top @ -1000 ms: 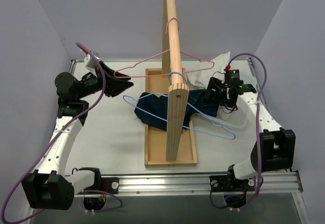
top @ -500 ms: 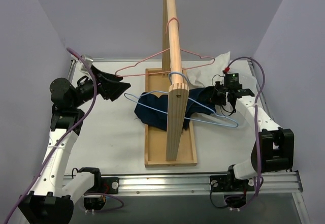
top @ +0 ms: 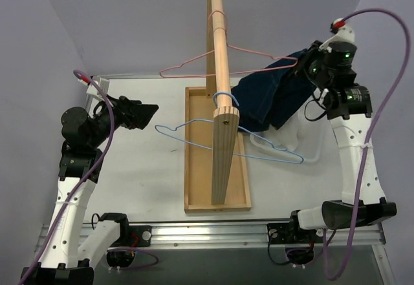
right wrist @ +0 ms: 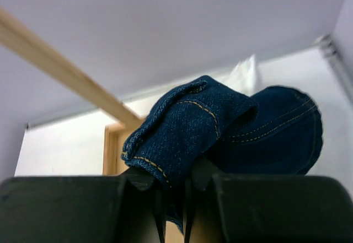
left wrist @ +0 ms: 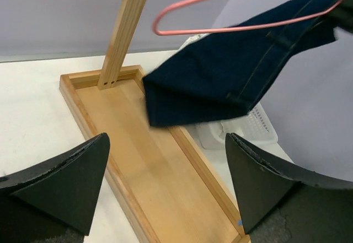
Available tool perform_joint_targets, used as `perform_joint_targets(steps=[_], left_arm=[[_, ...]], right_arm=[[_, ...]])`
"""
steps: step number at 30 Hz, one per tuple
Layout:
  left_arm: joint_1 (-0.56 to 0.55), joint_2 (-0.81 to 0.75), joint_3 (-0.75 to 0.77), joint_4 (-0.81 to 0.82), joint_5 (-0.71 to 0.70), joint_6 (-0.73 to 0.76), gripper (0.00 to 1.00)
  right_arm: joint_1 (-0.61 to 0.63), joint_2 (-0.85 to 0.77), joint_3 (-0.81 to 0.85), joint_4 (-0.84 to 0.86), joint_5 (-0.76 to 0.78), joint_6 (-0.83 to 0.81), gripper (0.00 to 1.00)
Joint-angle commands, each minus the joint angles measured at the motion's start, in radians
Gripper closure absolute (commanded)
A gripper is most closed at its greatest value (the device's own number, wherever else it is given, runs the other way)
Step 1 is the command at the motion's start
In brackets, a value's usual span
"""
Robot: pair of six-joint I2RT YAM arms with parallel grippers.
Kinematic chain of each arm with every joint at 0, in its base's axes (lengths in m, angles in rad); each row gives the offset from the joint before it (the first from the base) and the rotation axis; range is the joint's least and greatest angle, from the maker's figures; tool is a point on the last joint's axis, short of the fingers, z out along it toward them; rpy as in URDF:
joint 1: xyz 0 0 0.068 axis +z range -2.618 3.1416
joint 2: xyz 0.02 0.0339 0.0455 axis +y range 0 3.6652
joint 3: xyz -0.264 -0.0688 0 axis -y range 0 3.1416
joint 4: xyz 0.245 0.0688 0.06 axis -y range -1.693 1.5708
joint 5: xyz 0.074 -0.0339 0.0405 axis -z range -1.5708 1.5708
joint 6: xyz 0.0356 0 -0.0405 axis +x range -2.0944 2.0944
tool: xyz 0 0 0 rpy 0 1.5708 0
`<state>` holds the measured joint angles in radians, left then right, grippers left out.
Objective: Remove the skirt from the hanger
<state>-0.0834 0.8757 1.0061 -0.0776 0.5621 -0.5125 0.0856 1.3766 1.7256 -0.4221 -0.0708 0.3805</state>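
Skirt position: the dark denim skirt (top: 270,96) hangs in the air to the right of the wooden rack (top: 223,149). My right gripper (right wrist: 174,181) holds it up by its top end, jaws closed on a stitched fold of the denim. From overhead, the cloth drapes down from that gripper toward the rack. Its lower edge is near the blue wire hanger (top: 275,157), which is hooked on the rack's rail; I cannot tell whether the two touch. A pink hanger (left wrist: 242,27) sits farther along the rail, and its wire crosses in front of the skirt in the left wrist view. My left gripper (top: 139,112) is left of the rack, facing it, jaws wide apart and holding nothing. A white basket (left wrist: 251,130) lies right of the rack, beneath the skirt.
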Motion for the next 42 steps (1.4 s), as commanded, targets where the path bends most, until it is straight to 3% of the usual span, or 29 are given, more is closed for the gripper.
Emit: perform_joint_targets(steps=[1,7,12,18,25,35,42], left_arm=[[-0.001,-0.011,-0.014,-0.054,-0.068,0.017,0.06],[-0.012,-0.011,-0.053,-0.037,-0.054,0.015,0.06],[-0.012,0.002,-0.069,-0.018,-0.056,0.016,0.06],[-0.013,0.023,-0.078,0.015,-0.047,0.006,0.06],[-0.013,0.032,-0.089,0.022,-0.036,0.011,0.06],[-0.019,0.026,-0.112,0.033,-0.034,-0.009,0.06],[-0.019,0.026,-0.107,0.021,-0.037,-0.001,0.06]], right_arm=[[-0.024,0.015,0.156,0.028,0.147,-0.037,1.00],[-0.026,-0.004,0.256,0.147,0.124,-0.054,1.00],[-0.026,0.032,0.344,0.109,0.187,-0.109,1.00],[-0.026,0.010,0.260,0.124,0.293,-0.150,1.00],[-0.026,-0.158,0.034,0.276,0.365,-0.163,1.00],[-0.026,-0.203,0.098,0.246,0.532,-0.204,1.00],[-0.026,-0.237,0.107,0.255,0.438,-0.169,1.00]])
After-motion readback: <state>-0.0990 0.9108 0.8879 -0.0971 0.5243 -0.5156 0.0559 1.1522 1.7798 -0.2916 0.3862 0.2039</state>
